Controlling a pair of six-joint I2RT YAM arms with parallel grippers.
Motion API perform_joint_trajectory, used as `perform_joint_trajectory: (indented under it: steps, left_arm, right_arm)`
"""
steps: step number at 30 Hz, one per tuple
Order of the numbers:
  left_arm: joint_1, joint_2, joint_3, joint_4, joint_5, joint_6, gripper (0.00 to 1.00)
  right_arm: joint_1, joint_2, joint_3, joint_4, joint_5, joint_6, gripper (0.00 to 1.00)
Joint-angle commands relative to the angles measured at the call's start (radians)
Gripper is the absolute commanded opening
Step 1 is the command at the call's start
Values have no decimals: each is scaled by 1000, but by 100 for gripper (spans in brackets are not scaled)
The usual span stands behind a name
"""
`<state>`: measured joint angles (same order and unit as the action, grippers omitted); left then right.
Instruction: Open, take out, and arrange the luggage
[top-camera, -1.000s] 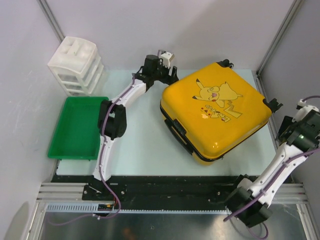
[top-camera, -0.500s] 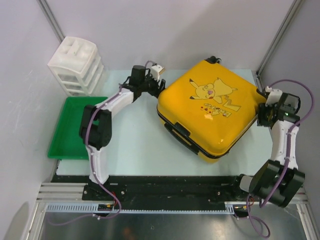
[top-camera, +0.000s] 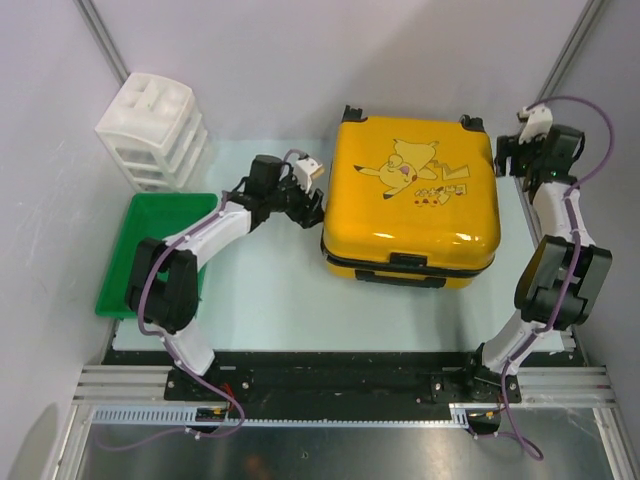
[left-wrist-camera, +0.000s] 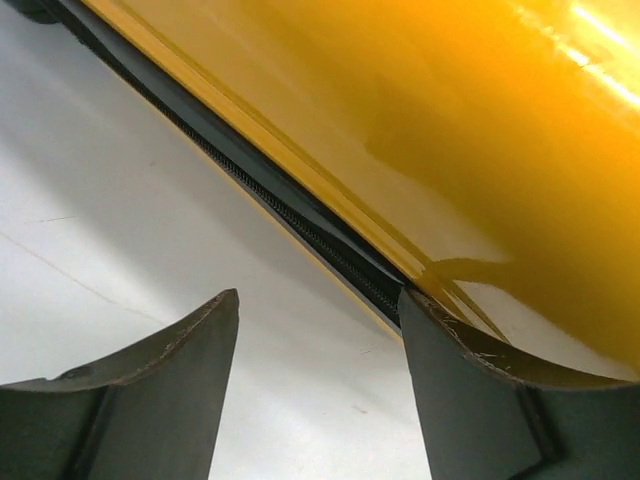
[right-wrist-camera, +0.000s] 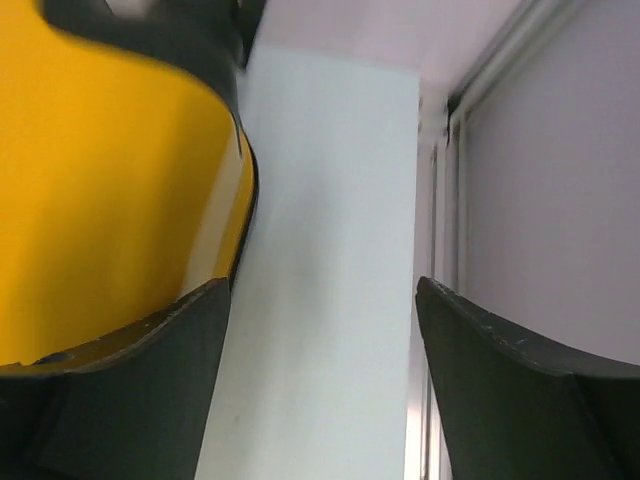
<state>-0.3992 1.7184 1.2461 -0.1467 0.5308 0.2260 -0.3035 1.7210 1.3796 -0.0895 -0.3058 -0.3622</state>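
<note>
PIKACHU CASE AWAITS OPENING: The yellow luggage (top-camera: 410, 205) lies flat and zipped shut at the far middle of the worktop (top-camera: 270, 290), with its wheels (top-camera: 352, 113) to the far side and its carry handle (top-camera: 405, 262) facing near. The left fingers (left-wrist-camera: 150, 400) stand spread at its left edge, grasping nothing. The right fingers (right-wrist-camera: 520, 400), likewise released, sit at its far right corner. The glossy hard shell looks stiff, slippery and bulky, probably too wide to pinch, so the zipper trim (left-wrist-camera: 300, 225) or the handle seems the better hold. Only the overhead view shows the whole case and both arms. The left wrist view alone shows the zipper teeth close up, and the right wrist view shows the bare worktop beside the shell.
</note>
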Motion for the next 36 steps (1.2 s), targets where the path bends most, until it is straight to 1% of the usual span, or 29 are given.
perform_joint_trajectory:
  steps: [1,2,3,4,5,6,7,8,9,10,11,12,13,14,15,16,17,18,19,20,21,22,23,25,27,28,30,33,36]
  left_arm:
    - [-118,-71,-31,32,106,-129,72]
    - [-93,-91,-65,35,88,-137,75]
    - [-72,-115,-85,39,80,-149,76]
    - [-47,-181,-111,54,86,-181,77]
    - [-2,-221,-179,68,90,-192,78]
    - [19,-267,-215,84,93,-185,79]
    - [32,-364,-252,87,97,-163,79]
    - [43,-415,-326,85,97,-142,81]
    - [45,-468,-364,88,95,-111,81]
    - [43,-561,-400,88,109,-109,82]
    - [40,-601,-462,90,119,-114,82]
    - [34,-662,-488,94,132,-146,82]
    - [22,-683,-514,96,130,-163,83]
    - [-13,-701,-560,101,118,-177,84]
    - [-35,-727,-586,131,56,-219,84]
    - [-58,-738,-614,142,25,-258,84]
    - [-108,-747,-673,201,-18,-286,83]
    - [-139,-764,-698,267,-122,-334,82]
    - [-174,-766,-717,291,-193,-349,81]
    - [-253,-764,-734,308,-259,-356,80]
    - [-291,-743,-735,329,-319,-370,80]
    - [-324,-728,-732,335,-444,-379,78]
    - [-378,-709,-717,338,-486,-387,78]
    - [-418,-659,-697,340,-587,-407,80]
    - [-454,-629,-688,354,-630,-431,83]
    - [-475,-620,-686,357,-662,-436,84]
    - [-490,-585,-677,364,-680,-432,84]
    - [-503,-539,-657,386,-715,-438,79]
    - [-515,-491,-628,420,-716,-441,75]
  right_arm:
    - [14,-38,220,-138,-182,-9,83]
    - [-8,-53,278,-192,-197,-27,85]
    - [-49,-69,295,-244,-243,-44,87]
    - [-75,-125,305,-342,-283,-59,88]
    - [-100,-159,303,-392,-336,-114,91]
    - [-141,-205,268,-436,-428,-147,92]
    - [-150,-251,231,-504,-453,-177,94]
    - [-154,-355,195,-541,-470,-251,95]
    - [-151,-406,126,-593,-514,-329,95]
    - [-131,-453,95,-731,-533,-404,95]
    - [-102,-551,63,-795,-538,-466,94]
    - [-65,-593,-4,-914,-518,-579,93]
    - [19,-642,-36,-962,-507,-615,92]
    - [59,-684,-78,-993,-498,-641,90]
    - [96,-769,-118,-987,-468,-614,89]
    - [192,-805,-201,-974,-440,-586,89]
    - [242,-834,-233,-963,-408,-566,86]
    - [298,-878,-266,-925,-319,-505,85]
    - [360,-891,-322,-903,-270,-471,84]
    - [463,-899,-342,-882,-165,-436,81]
    - [506,-902,-364,-853,-117,-399,80]
    - [542,-899,-378,-846,-81,-362,79]
    - [605,-897,-404,-837,-16,-344,77]
    - [641,-893,-425,-806,28,-314,76]
    - [667,-893,-455,-788,56,-322,75]
    - [672,-894,-467,-782,57,-331,75]
    - [678,-902,-511,-761,56,-368,74]
    - [688,-914,-566,-727,60,-400,74]
    - [696,-910,-586,-708,57,-399,73]
